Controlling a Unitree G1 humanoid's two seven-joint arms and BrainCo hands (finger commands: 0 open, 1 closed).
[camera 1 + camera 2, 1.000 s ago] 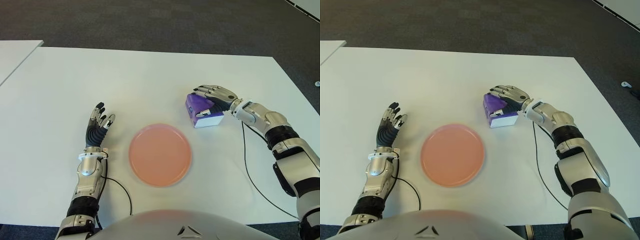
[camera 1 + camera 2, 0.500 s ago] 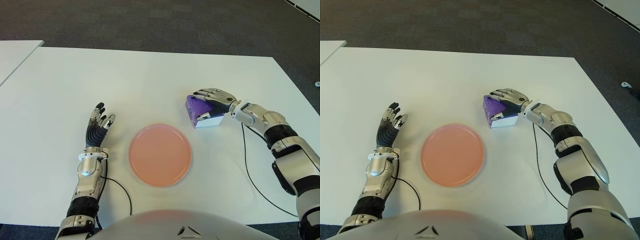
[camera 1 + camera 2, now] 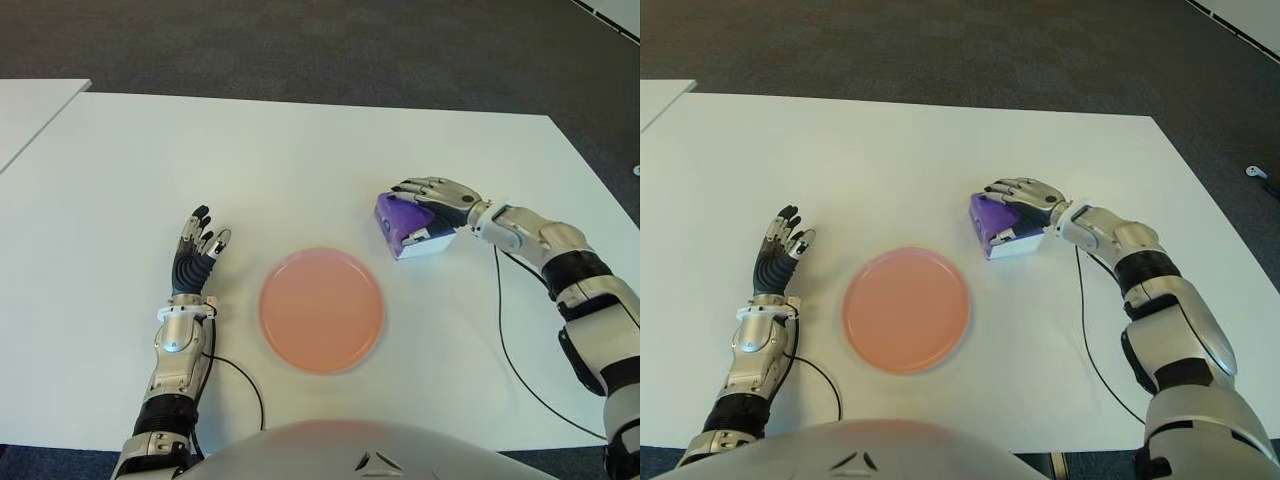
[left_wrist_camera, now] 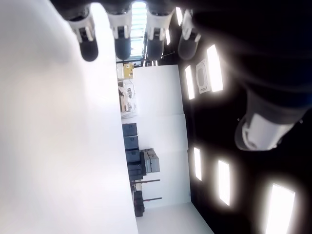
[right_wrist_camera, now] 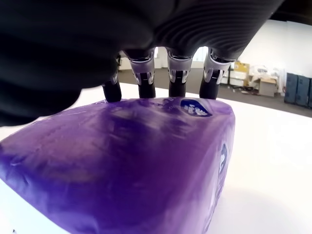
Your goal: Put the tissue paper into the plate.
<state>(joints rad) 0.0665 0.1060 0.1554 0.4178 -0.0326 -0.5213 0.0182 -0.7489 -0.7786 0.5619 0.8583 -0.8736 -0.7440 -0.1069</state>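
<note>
Right wrist view: right hand (image 3: 437, 194) fingers (image 5: 178, 66) rest open on the purple plastic-wrapped tissue pack (image 3: 410, 222) beside the round pink plate (image 3: 321, 310); left hand (image 3: 196, 250) fingers spread wide, empty.

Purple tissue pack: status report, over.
Right robot hand open over purple plastic tissue pack, still on white table. Left robot hand open, idle. Round pink plate empty, path clear.
</note>
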